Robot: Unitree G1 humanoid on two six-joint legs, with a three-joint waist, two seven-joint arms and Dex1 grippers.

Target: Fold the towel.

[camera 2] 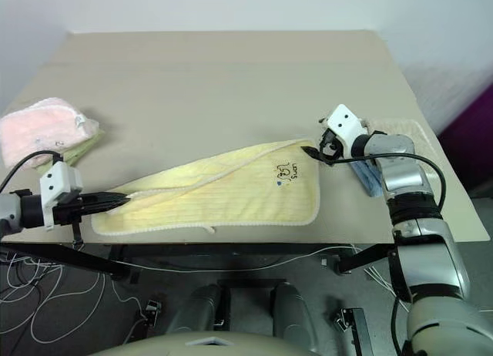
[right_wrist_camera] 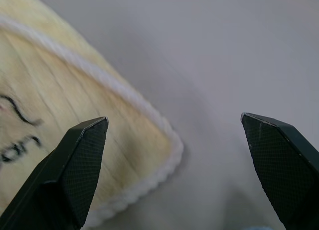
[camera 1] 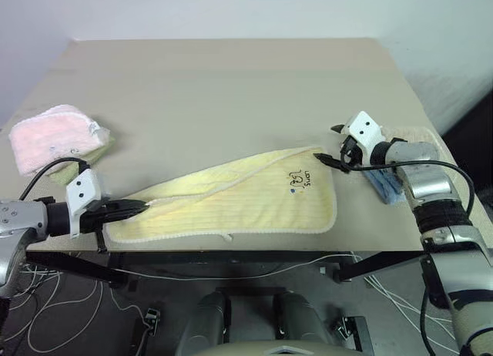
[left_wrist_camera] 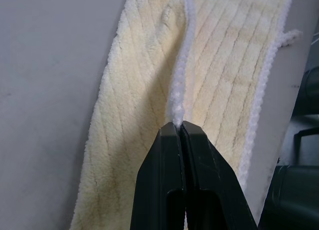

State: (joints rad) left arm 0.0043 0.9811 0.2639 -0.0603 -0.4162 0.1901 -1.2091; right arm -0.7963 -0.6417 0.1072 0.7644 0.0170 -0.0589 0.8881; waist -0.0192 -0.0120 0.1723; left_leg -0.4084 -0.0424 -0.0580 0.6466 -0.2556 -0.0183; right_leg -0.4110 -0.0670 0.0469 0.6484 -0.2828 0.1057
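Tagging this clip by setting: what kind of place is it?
Probably a lab or test workspace, not a home. A plain table stands by a bare wall, loose cables trail on the floor beneath it, and folded towels sit stacked as props beside the yellow towel.

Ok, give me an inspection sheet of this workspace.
Surface: grey table, mostly bare.
Job's things: yellow towel partly folded along the near edge, print up.
Clutter: pink towel stacked at far left; blue cloth on a beige towel at right.
Grippers: left tool shut on the towel's white edge; right tool open beside the towel's far right corner.
Cables: white cables on the floor.
Surroundings: pale wall.
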